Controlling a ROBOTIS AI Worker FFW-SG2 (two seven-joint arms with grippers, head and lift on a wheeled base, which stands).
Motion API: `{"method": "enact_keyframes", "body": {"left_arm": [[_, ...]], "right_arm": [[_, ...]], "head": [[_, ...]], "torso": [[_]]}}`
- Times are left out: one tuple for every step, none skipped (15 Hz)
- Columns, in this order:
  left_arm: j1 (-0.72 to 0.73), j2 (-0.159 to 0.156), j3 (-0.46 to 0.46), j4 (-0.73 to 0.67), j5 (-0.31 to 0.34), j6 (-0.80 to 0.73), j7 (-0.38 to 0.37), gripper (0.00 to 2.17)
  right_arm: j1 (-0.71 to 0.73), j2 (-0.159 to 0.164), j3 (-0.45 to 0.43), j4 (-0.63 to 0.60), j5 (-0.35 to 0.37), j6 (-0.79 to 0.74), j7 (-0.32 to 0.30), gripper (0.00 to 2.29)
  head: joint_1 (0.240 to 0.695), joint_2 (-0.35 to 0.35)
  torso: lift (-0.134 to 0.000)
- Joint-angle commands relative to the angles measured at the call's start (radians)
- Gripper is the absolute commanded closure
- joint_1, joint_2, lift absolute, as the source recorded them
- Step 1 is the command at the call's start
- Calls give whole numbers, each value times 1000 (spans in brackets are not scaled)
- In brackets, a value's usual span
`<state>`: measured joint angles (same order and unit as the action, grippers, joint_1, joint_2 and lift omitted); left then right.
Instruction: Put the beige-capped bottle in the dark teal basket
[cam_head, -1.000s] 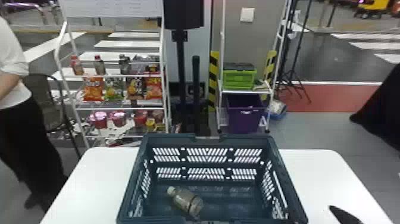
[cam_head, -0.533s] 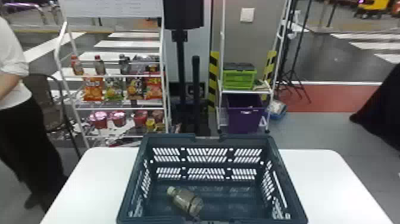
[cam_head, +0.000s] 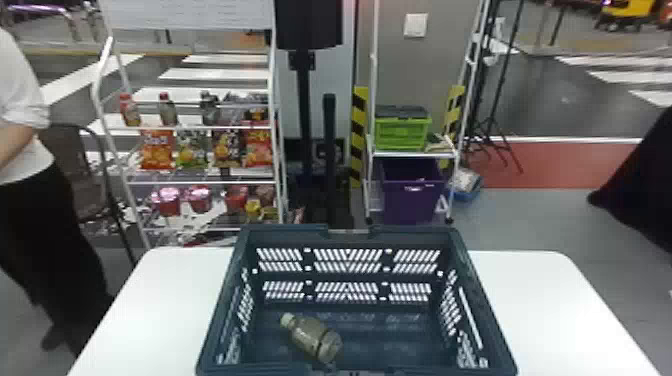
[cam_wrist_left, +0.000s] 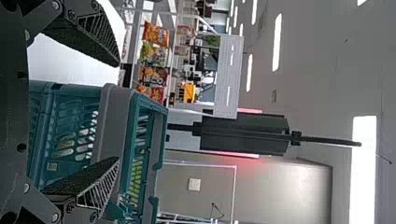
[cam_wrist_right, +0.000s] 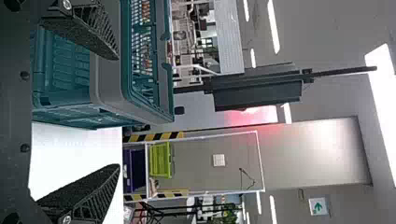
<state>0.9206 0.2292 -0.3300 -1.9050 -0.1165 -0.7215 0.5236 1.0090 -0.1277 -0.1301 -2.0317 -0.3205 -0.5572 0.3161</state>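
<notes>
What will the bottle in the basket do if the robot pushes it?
The bottle would probably roll, since it lies on its side and looks round. It likely won't roll far, because the basket has walls all around. It may feel slippery too, as its sides look smooth.

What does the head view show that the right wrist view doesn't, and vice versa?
Head view: the beige-capped bottle lying on its side inside the dark teal basket, and white crosswalk stripes beyond the table.

Right wrist view: the right gripper, its fingers spread apart, plus ceiling lights and a green-and-white sign.

Both: the basket, the table, the green crate and the purple bin under it.
</notes>
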Motion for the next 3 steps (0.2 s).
{"method": "enact_keyframes", "body": {"left_arm": [[3, 107, -29, -28, 64, 0, 26, 181], [12, 145, -29, -37, 84, 0, 50, 181], [30, 174, -24, -60, 110, 18, 72, 181]], "right_arm": [[36, 114, -45, -10, 9, -39, 66, 66], [43, 129, -59, -21, 15, -39, 118, 70], [48, 129, -60, -28, 31, -42, 149, 70]], "head": [[499, 0], [499, 0], [499, 0]], "torso": [[0], [0], [0]]}}
